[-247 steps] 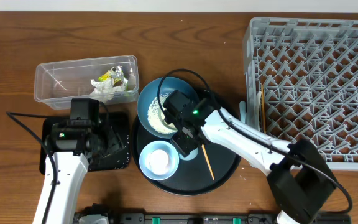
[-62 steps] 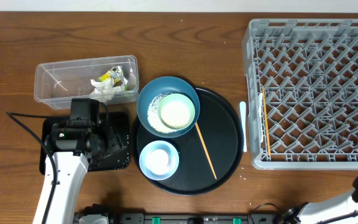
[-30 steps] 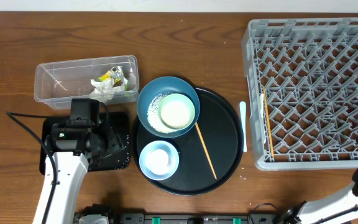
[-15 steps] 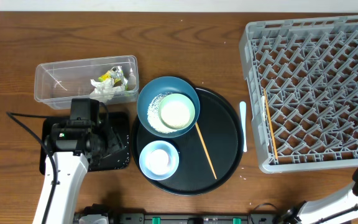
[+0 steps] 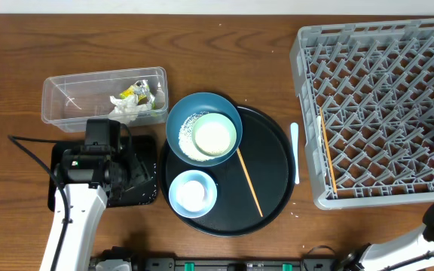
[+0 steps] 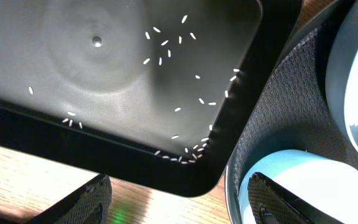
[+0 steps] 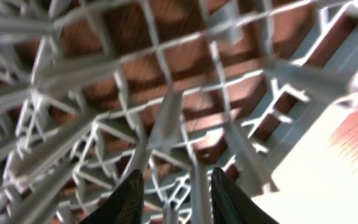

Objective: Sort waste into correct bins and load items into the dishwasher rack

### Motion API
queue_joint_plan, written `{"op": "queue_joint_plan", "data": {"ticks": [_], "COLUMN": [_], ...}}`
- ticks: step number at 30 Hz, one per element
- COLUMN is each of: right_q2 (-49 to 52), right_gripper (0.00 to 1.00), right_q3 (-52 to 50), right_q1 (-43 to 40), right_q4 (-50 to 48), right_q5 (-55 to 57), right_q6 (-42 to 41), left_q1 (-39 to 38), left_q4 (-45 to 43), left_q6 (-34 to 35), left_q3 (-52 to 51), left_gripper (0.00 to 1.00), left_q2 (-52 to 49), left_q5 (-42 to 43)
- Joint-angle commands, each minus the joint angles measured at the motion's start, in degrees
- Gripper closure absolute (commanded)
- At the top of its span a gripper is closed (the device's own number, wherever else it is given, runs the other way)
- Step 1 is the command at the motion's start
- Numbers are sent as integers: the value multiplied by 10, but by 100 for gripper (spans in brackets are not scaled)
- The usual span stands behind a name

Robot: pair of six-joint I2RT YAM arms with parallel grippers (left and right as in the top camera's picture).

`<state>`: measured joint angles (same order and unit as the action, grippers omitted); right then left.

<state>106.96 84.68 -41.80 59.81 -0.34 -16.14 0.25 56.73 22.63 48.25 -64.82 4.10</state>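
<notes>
Left pincer (image 6: pixel 182 200) hanging with jaws wide apart, gripping nothing, over flat black tray (image 6: pixel 73 68) (rice grains (image 6: pixel 166 50) scattered in it), just left of round tray (image 5: pixel 273 150). Right pincer (image 7: pixel 178 194) sitting slightly apart at dishwasher rack (image 5: pixel 383 105), right of round tray. White spoon (image 5: pixel 294 154) lying between the two.

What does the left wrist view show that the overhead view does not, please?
Only the left wrist view: a close look at the white grains scattered inside the flat black tray. Only the overhead: the clear tub with napkins and wrapper, the dishwasher rack, spoon and chopsticks. Both: the flat black tray, light blue bowl and round black tray.
</notes>
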Motion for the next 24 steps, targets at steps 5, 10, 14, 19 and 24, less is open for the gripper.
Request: {"op": "queue_joint_plan", "data": {"ticks": [5,10,14,19,24], "right_q2": [-15,-15,-15,-15,-16], "right_gripper": [69,69,68,68,68], "right_q3": [-2,-11,-24,-45,-42], "right_q1": [43,72,91,109,106], "right_q4": [28,37,51,56,50], "right_q5": [25,24,21,15,15], "right_q6": [17,17,19,30,30], "left_q1": [0,0,0,0,0], "left_q4": [2,2,2,2,2], "left_q6": [1,1,-2,-1,-1], "left_q3": [10,10,10,10,10], "left_gripper": [28,28,28,28,28], "left_q2": [1,1,1,1,1], "left_q5": [-7,-7,-7,-7,-7]}}
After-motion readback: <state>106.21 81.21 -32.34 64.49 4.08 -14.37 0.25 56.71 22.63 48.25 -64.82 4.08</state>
